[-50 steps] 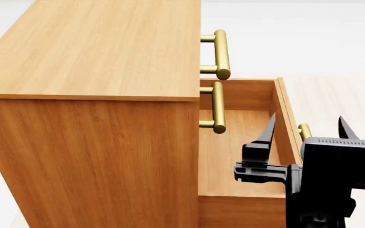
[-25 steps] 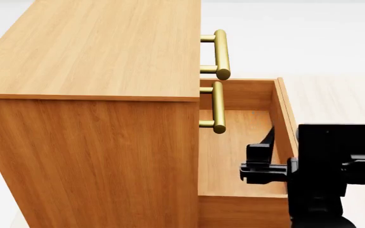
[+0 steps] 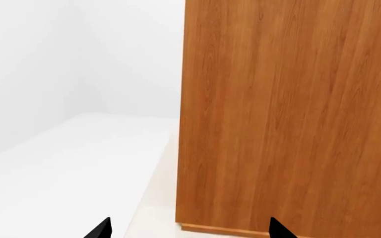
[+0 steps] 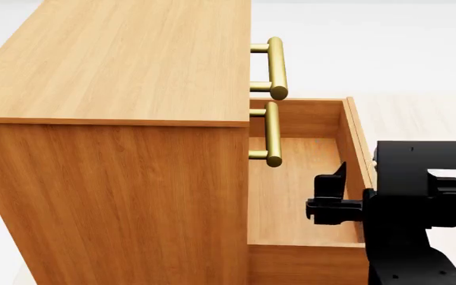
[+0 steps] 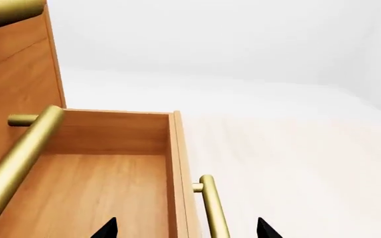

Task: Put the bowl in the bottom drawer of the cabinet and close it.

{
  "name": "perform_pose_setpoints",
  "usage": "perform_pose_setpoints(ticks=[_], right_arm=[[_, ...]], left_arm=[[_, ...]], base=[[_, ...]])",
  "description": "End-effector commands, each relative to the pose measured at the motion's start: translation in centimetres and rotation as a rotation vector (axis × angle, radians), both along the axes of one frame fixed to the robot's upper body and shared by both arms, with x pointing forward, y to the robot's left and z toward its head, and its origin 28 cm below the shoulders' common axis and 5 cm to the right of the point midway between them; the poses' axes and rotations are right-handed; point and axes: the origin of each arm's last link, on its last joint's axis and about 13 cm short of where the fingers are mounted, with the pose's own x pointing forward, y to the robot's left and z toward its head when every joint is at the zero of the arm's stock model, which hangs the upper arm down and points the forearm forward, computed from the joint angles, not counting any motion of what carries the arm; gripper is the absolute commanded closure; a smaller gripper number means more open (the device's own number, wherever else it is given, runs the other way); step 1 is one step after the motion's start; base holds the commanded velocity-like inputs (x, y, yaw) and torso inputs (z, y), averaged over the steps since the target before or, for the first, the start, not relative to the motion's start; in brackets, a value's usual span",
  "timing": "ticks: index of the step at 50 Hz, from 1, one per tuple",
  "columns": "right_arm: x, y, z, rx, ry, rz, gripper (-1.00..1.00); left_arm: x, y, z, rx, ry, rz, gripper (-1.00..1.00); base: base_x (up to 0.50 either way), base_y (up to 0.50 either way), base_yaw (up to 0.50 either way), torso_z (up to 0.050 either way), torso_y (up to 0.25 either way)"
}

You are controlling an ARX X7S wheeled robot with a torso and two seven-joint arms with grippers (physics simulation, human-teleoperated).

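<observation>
Nearest to you in the head view, your black right gripper (image 4: pixel 347 178) hangs over the near right corner of the honey-brown wooden bottom drawer (image 4: pixel 299 178), its wrist block covering most of it. In the right wrist view its two black fingertips (image 5: pixel 107 229) stand well apart, one over the drawer's floor and one outside the front panel, so the jaws are wide and hold nothing (the front panel and its brass bar handle (image 5: pixel 212 208) lie between them).

The drawer is pulled out to the right of the tall honey-brown wood-grain cabinet (image 4: pixel 125 130), and the part of its floor you can see is bare wood. The small white floral bowl shows in none of the three views, so you cannot tell where it is.

Your left gripper (image 3: pixel 187 230) appears only in its own wrist view as two black tips set wide apart, facing a plain wooden side of the cabinet above a pale floor (image 3: pixel 58 173).

Farther off, two brass cylindrical bar handles (image 4: pixel 274 68) of the upper drawers stick out above the open one.
</observation>
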Motion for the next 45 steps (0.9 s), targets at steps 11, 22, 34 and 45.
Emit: perform_pose_setpoints(ticks=[11, 22, 34, 45], right_arm=[[1.2, -0.4, -0.3, 0.012, 0.122, -0.033, -1.00], [1.3, -0.6, -0.9, 0.010, 0.209, -0.034, -1.00], [1.4, -0.7, -1.2, 0.017, 0.251, -0.026, -1.00], [1.5, -0.8, -1.5, 0.032, 0.296, -0.027, -1.00]], left_arm=[[0.1, 0.0, 0.3, 0.000, 0.000, -0.001, -1.00], [-0.1, -0.1, -0.6, -0.001, -0.001, 0.000, -1.00], [0.0, 0.0, 0.3, -0.003, -0.002, 0.002, -1.00], [0.0, 0.0, 0.4, 0.000, -0.004, 0.000, -1.00]], base=[[0.00, 0.00, 0.00, 0.000, 0.000], [0.00, 0.00, 0.00, 0.000, 0.000], [0.00, 0.00, 0.00, 0.000, 0.000], [0.00, 0.00, 0.00, 0.000, 0.000]])
